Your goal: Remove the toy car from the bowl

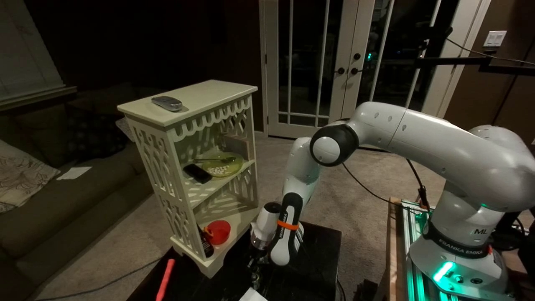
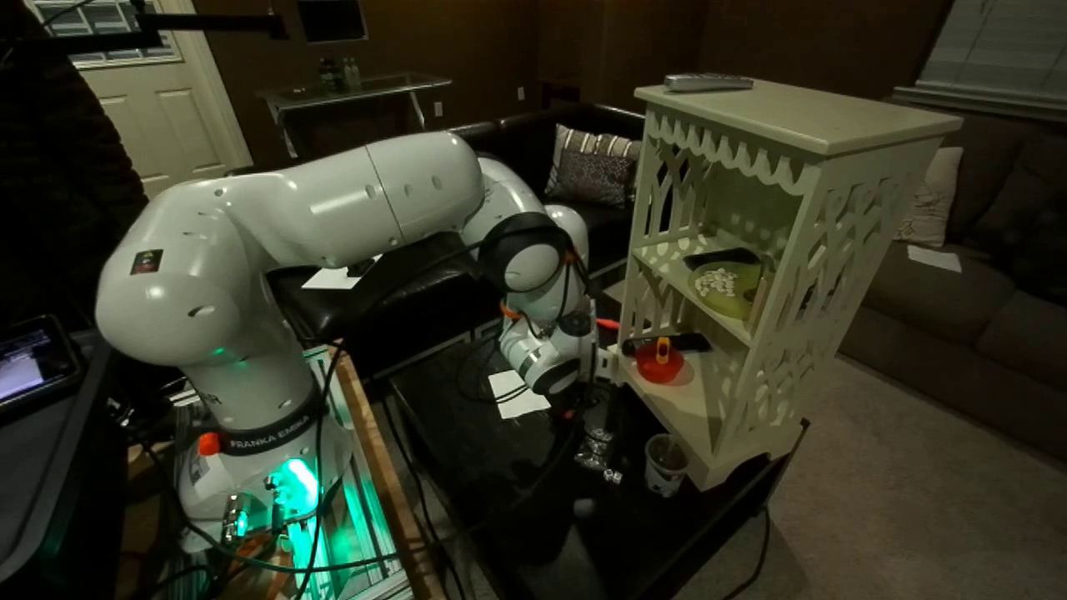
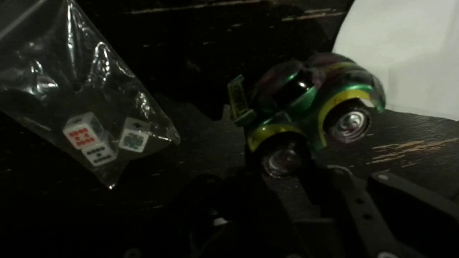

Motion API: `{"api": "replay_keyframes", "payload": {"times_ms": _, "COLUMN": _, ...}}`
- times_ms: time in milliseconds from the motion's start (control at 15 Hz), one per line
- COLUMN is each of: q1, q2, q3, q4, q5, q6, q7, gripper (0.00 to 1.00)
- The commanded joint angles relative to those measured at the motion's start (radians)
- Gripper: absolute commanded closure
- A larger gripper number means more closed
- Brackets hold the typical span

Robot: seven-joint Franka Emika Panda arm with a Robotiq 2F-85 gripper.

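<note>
The toy car (image 3: 308, 109), glossy green-and-yellow, silver-hubbed, is at the tool (image 3: 279, 179), which is pinching it.

Toy car (image 3: 311, 109) glossy, metallic-looking; bowl (image 1: 220, 237) smooth plastic; bag (image 3: 98, 84) shiny plastic; tabletop (image 3: 401, 154) scuffed wood.

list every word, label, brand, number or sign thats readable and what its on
"FRANKA EMIKA": the robot's dark base collar, both exterior views.
"ML": the white link just above it.
Seemingly "FRANKA" again, tiny: the dark wrist cover.
Too small or blurred: marks on the toy car, dark item beside the red bowl, cup, arm sticker.
Dice: patterns, no readable numerals.
</note>
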Motion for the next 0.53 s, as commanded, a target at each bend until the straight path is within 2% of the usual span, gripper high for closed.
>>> {"api": "replay_keyframes", "payload": {"times_ms": 0, "q1": 0.077, "q2": 0.029, "q3": -0.039, "q4": 0.082, "q5": 0.071, "q6": -0.070, "q7": -0.024, "gripper": 0.43}}
{"api": "replay_keyframes", "payload": {"times_ms": 67, "q1": 0.067, "q2": 0.016, "q3": -0.025, "q4": 0.069, "q5": 0.069, "q6": -0.083, "q7": -0.033, "gripper": 0.42}}
{"api": "replay_keyframes", "payload": {"times_ms": 267, "q1": 0.055, "q2": -0.067, "q3": -0.022, "q4": -0.043, "q5": 0.064, "q6": -0.062, "q7": -0.043, "gripper": 0.23}}
{"api": "replay_keyframes", "payload": {"times_ms": 467, "q1": 0.011, "q2": -0.151, "q3": -0.007, "q4": -0.193, "q5": 0.021, "q6": 0.079, "q7": -0.090, "gripper": 0.01}}
